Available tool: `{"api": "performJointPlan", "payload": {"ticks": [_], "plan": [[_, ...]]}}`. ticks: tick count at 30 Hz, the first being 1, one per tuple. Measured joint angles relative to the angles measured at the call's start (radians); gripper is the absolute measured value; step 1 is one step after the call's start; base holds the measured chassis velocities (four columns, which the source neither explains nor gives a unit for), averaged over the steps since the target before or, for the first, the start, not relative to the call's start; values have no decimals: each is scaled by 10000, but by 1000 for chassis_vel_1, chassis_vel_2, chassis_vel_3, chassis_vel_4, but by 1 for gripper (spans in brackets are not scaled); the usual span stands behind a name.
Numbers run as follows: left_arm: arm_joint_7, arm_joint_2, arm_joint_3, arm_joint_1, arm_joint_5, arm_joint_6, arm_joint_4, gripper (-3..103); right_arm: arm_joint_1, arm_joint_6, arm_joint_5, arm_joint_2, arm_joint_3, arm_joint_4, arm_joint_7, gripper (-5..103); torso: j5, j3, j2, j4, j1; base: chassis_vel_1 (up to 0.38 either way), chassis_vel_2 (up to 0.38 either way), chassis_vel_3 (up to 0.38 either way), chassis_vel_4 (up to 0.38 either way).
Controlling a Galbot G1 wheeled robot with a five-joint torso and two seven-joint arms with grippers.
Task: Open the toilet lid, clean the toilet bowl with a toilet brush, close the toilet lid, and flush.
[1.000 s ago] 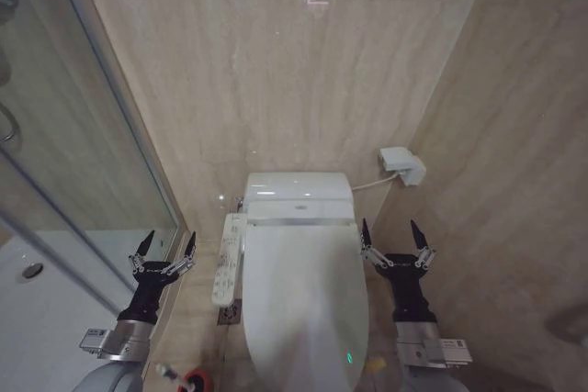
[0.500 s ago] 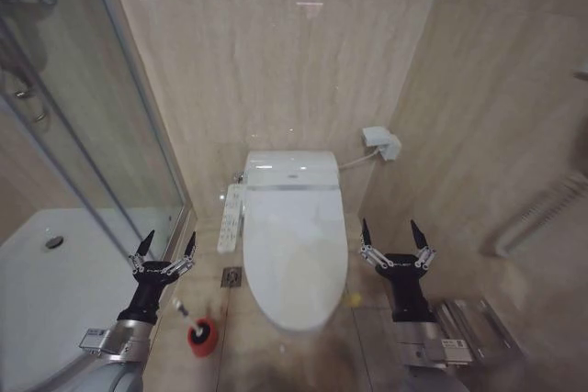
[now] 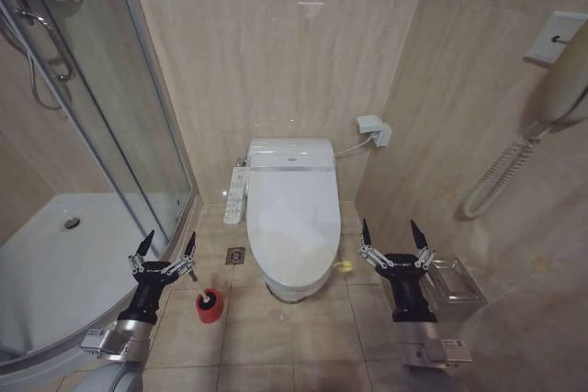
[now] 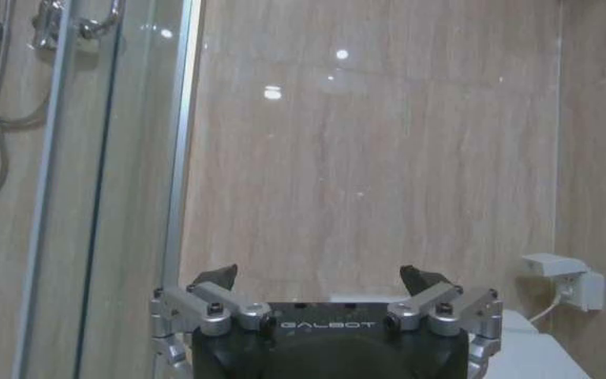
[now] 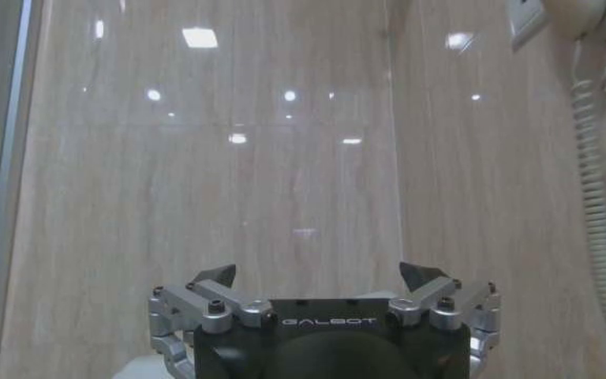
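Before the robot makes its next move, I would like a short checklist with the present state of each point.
1. Toilet lid down: ok.
2. Left gripper open, holding nothing: ok.
3. Right gripper open, holding nothing: ok.
4. Toilet brush in its red holder on the floor, beside the left gripper: ok.
5. Grippers near enough to the lid: not ok, both hang short of the toilet.
6. Toilet bowl's state: cannot tell, covered.

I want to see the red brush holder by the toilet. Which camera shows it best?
The head view: the red brush holder stands on the floor beside the toilet bowl, near the left hand. Both wrist views face the wall.
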Motion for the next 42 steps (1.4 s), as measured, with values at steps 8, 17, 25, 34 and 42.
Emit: {"api": "performJointPlan", "payload": {"ticks": [8, 17, 25, 34, 42], "plan": [[0, 0, 0, 6, 0, 0, 0, 100, -1, 0, 0, 0, 0, -1, 0, 100, -1, -4, 1, 1, -9, -12, 7, 10, -17], [0, 0, 0, 5, 0, 0, 0, 100, -1, 0, 0, 0, 0, 0, 0, 100, 0, -4, 1, 2, -10, 82, -97, -89, 91], [0, 0, -1, 10, 0, 0, 0, 100, -5, 0, 0, 0, -2, 0, 0, 100, 0, -7, 6, 4, -20, 182, -177, -173, 173], [0, 0, 0, 6, 0, 0, 0, 100, 0, 0, 0, 0, 0, 0, 0, 100, -1, -3, 3, 3, -7, 45, -31, -27, 35], [0, 0, 0, 3, 0, 0, 0, 100, 0, 1, 0, 0, 0, 0, 0, 100, -1, -2, 2, 0, -6, -33, 18, 32, -26]]}}
